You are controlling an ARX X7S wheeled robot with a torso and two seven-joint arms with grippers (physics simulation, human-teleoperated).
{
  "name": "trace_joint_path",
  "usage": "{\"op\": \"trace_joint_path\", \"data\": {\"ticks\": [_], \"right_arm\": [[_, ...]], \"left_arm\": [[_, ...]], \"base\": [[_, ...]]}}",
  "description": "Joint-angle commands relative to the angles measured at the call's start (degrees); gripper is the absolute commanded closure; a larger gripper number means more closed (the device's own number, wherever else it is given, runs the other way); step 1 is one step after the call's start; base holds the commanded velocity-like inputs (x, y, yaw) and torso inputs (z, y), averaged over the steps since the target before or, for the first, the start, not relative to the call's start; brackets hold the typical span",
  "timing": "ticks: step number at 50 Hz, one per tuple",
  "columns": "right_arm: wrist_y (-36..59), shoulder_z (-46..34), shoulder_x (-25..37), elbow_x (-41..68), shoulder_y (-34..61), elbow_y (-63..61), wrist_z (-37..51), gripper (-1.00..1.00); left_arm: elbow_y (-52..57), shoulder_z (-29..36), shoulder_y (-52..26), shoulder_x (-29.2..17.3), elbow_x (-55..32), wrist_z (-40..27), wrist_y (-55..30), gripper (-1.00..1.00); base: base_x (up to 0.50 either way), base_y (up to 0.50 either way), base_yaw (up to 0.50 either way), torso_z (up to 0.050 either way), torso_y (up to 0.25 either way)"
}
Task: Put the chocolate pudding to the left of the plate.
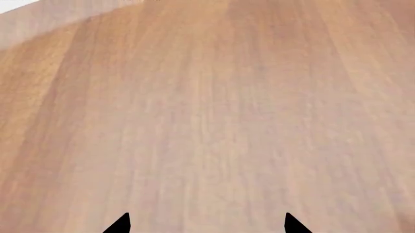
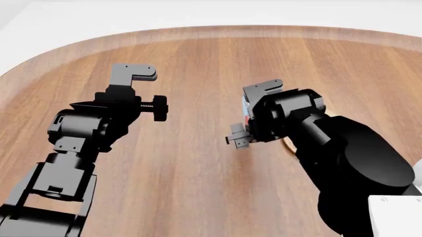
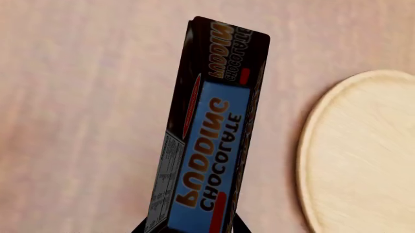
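Chocolate pudding (image 3: 207, 145): clamped between my right pincer's (image 2: 247, 111) fingers, just left of the plate (image 3: 363, 155).
Left pincer (image 1: 206, 224): spread apart, holding nothing, well left of the plate, over bare table (image 1: 207, 107).

The chocolate pudding (image 3: 207, 145) carton carries the words "CHOCOLATE PUDDING" on its narrow blue edge, "PUDDING" in orange letters and "CHOCOLATE" in dark letters. The same words stand again on its dark end. The small print on its side is too blurred to read.
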Motion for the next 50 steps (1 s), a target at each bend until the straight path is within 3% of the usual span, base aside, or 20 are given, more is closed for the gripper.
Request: {"op": "trace_joint_path", "data": {"ticks": [1,6,18,50], "right_arm": [[1.00,0.37,0.01,-2.06,0.08,0.90,-0.75,1.00],[1.06,0.63,0.01,-2.77,0.09,0.53,-0.84,1.00],[0.26,1.17,0.01,-3.81,0.34,0.00,-1.41,1.00],[0.65,1.90,0.00,-4.33,-0.66,1.24,-0.63,1.00]], "left_arm": [[-0.06,0.20,-0.31,-0.04,-0.08,0.01,-0.20,-1.00],[0.23,0.46,-0.34,-0.07,0.17,-0.51,-0.40,-1.00],[1.03,0.66,-0.45,-0.35,0.19,-1.28,-1.26,-1.00],[3.56,0.36,-0.17,-1.00,-0.87,-2.03,-2.78,-1.00]], "base": [[0.00,0.00,0.00,0.000,0.000],[0.00,0.00,0.00,0.000,0.000],[0.00,0.00,0.00,0.000,-0.238],[0.00,0.00,0.00,0.000,0.000]]}}
